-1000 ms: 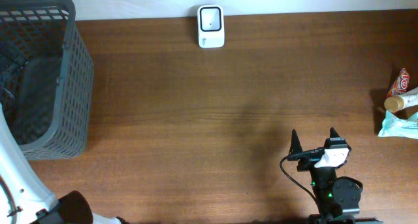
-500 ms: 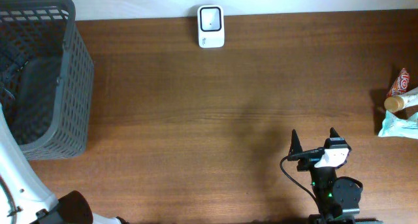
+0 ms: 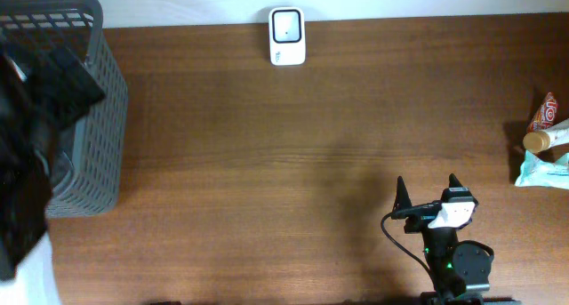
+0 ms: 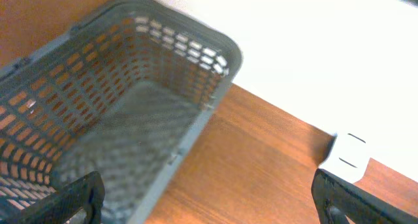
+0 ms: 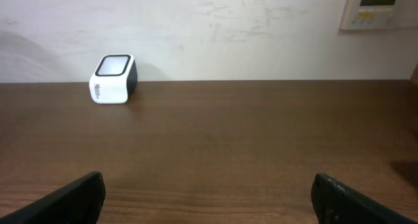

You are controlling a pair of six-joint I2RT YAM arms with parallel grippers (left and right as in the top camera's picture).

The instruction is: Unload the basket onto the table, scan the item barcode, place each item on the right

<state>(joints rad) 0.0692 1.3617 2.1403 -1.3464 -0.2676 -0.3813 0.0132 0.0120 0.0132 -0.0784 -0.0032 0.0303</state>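
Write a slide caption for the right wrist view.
Open right gripper facing a white barcode scanner on the table, by the wall.

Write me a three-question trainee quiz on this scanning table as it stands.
1. True or false: the right hand is holding an item.
2. The barcode scanner stands: A) at the far edge of the table, by the wall; B) between the right hand's fingers; C) in the table's middle.
3. Fill in: the snack packets lie at the table's ___ edge, by the robot's own sides.
Key: 1 false; 2 A; 3 right.
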